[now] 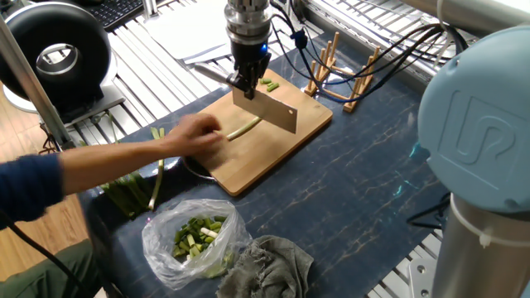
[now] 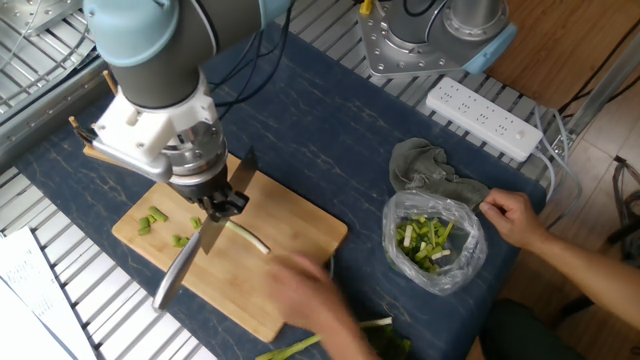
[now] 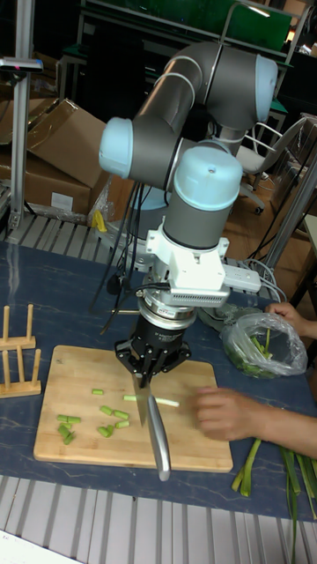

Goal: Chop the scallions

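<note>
A counter (image 2: 330, 130) topped with dark blue, marble-veined sheet sits on a frame of pale metal slats (image 2: 60, 300). A wooden floor (image 1: 21, 136) shows beside it, warm brown. A white power strip (image 2: 483, 118) lies along the counter's far edge by a grey metal base (image 2: 425, 40). A black round fan (image 1: 54, 50) stands at one corner, near what may be a dark keyboard (image 1: 116, 10), though it is cut off by the frame edge. In the tall fixed view, cardboard boxes (image 3: 53, 150) are stacked on the floor behind, a metal post (image 3: 19, 106) rises at the side, and the room beyond is dim
</note>
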Tool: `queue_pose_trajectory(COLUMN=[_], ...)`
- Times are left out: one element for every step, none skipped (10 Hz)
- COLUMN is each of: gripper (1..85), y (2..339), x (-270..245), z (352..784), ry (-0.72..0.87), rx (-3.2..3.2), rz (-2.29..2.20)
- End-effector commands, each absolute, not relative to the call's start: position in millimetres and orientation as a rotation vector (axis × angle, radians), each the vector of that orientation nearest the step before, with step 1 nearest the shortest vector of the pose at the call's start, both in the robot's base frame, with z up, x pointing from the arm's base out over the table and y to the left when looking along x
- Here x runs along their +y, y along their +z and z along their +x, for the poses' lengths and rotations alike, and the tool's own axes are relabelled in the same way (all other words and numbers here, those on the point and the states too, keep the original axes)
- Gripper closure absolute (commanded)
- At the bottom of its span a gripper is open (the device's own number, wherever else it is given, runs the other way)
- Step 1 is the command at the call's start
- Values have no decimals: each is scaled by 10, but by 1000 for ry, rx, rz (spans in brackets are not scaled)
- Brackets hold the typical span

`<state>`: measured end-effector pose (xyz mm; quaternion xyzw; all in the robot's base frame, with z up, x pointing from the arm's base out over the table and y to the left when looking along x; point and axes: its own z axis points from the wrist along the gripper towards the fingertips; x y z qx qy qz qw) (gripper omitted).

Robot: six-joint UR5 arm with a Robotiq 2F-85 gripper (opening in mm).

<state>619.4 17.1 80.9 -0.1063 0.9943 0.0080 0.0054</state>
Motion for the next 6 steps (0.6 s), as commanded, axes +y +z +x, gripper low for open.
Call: queue_pose_trajectory(gripper=[840,840,840,840,840,840], y=[716,735,758,759,743,727], x=[211,188,180,175,162,170], z=[6138,6122,6109,6104,6114,6133], ry=[40,29,26,29,28,39], rx=[3101,3102,3102,3102,3098,3092], rz=[-306,-307,-304,-307,-311,-310])
